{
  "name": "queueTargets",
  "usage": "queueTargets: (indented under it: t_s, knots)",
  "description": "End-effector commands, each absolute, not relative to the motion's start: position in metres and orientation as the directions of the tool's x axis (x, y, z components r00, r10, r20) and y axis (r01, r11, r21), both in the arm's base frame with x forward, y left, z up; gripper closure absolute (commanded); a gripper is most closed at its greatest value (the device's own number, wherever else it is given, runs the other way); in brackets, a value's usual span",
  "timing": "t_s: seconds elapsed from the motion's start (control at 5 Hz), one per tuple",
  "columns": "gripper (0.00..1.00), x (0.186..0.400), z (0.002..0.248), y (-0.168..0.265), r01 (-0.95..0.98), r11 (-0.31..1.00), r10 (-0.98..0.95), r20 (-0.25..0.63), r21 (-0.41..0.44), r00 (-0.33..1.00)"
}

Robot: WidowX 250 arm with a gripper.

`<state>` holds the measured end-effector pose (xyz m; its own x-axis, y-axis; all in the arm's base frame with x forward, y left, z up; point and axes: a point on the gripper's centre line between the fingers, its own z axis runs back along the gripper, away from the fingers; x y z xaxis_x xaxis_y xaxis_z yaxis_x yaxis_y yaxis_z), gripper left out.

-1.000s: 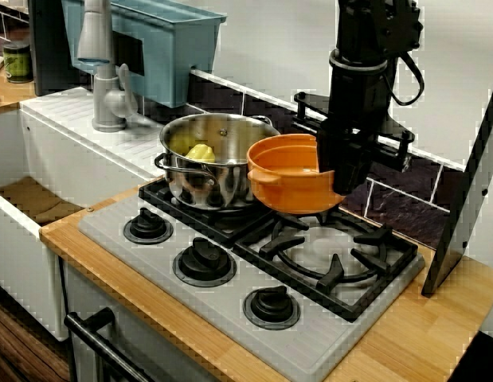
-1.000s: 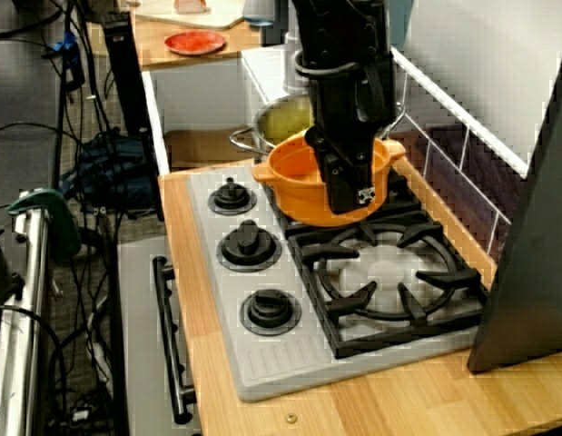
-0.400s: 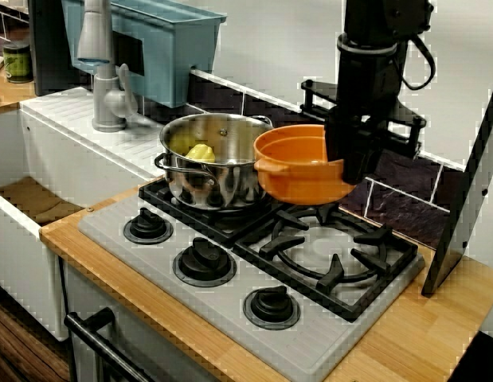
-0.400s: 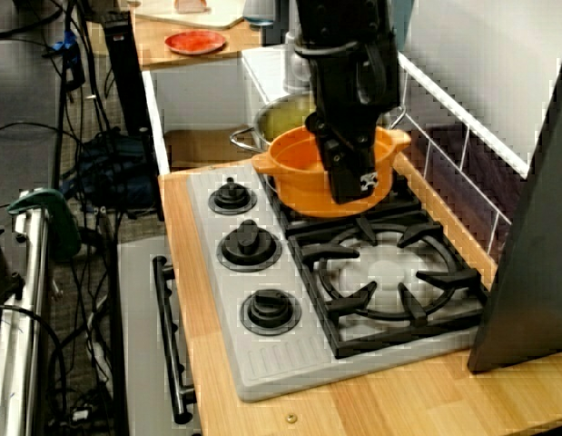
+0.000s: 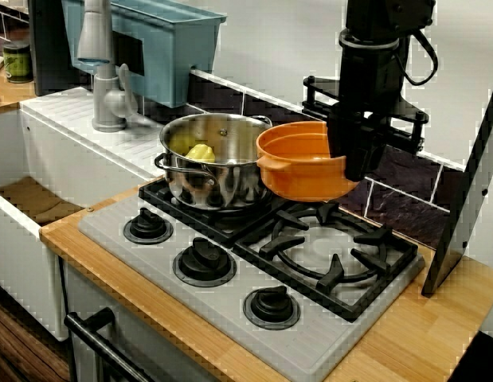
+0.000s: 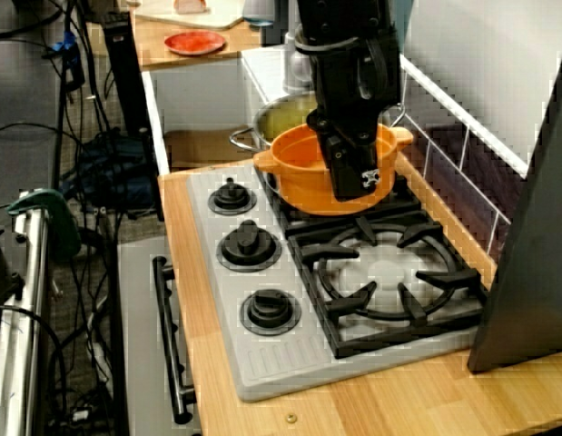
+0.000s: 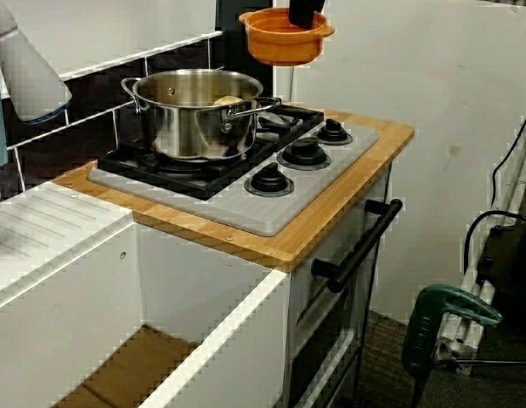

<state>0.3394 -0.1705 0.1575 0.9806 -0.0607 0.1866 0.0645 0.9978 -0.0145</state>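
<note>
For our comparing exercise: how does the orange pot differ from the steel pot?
The orange pot hangs in the air, held by the gripper; the steel pot stands on the stove grate. The orange pot is smaller and matt; the steel pot is larger and shiny. The steel pot holds something yellow; the orange pot looks empty. Both are round, lidless, with side handles.

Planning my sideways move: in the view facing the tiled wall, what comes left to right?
Grey faucet, steel pot, orange bowl, leaning grey panel.
</note>
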Motion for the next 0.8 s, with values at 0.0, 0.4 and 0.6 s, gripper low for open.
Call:
queueTargets:
  t_s: [0.0,0.4,0.6]
  knots:
    - [1.0,0.341,0.175,-0.169,0.075,0.997,-0.064,0.24,-0.036,0.969]
    - [1.0,0.346,0.153,-0.172,0.077,0.997,-0.076,0.225,0.005,0.971]
    - [1.0,0.348,0.138,-0.175,0.08,0.996,-0.085,0.22,0.033,0.972]
